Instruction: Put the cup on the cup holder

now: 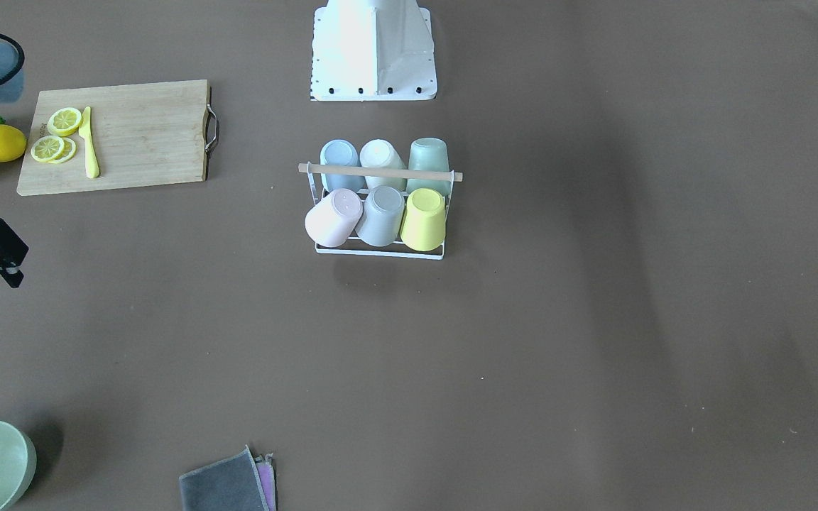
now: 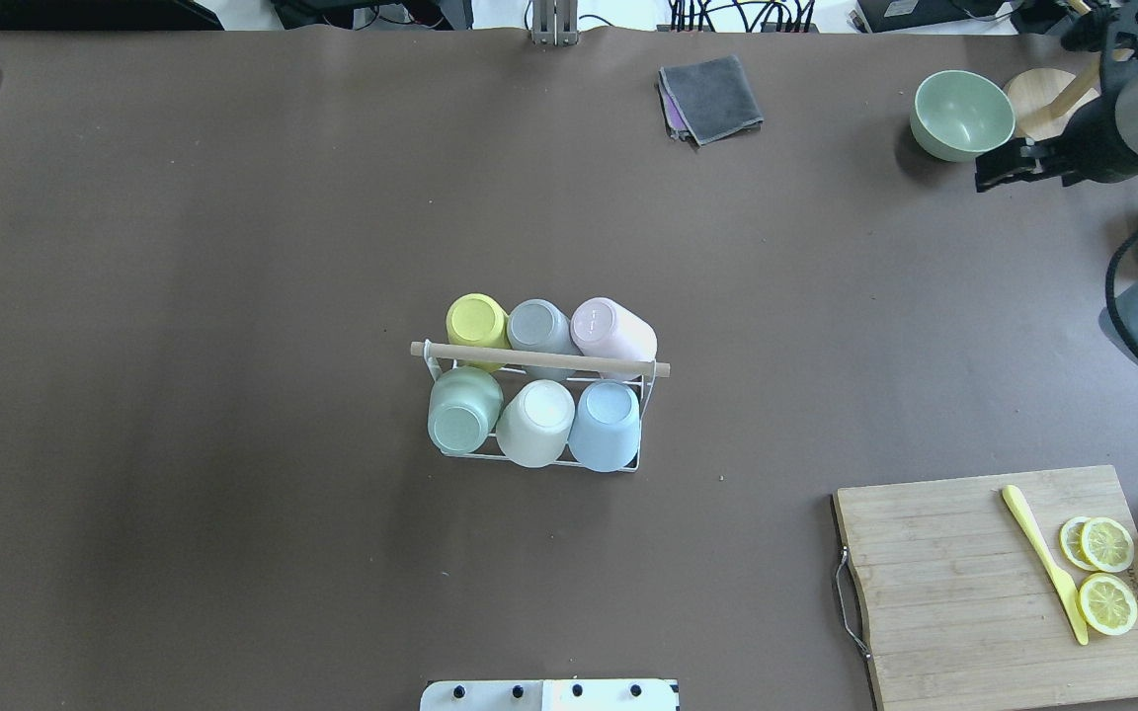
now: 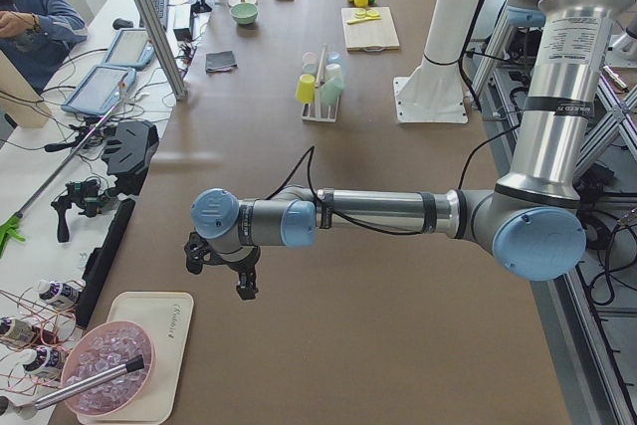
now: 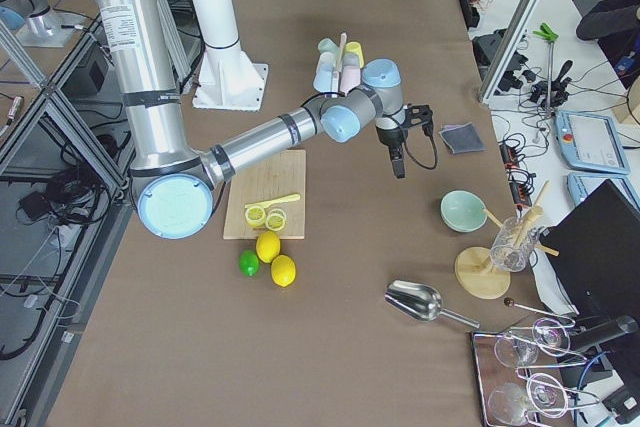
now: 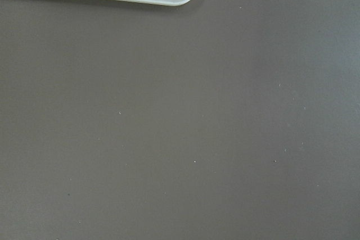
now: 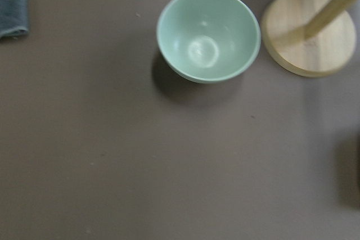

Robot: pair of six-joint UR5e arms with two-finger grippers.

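White wire cup holder (image 2: 539, 358), pale wooden rod. Far row, left to right: yellow cup (image 2: 475, 321), grey cup (image 2: 537, 326), pink cup (image 2: 613, 331). Near row: green cup (image 2: 463, 410), seemingly cream cup (image 2: 536, 423), blue cup (image 2: 606, 425). Brown table (image 2: 233, 296).

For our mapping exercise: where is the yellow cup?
Overhead view: the yellow cup sits on the cup holder, far row, left end, beside the grey cup.

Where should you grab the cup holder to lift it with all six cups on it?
Grip the wooden rod handle at its middle, coming straight down from above. It lies level across the top of the cup holder, bare between the two rows of cups, which crowd the wire sides.
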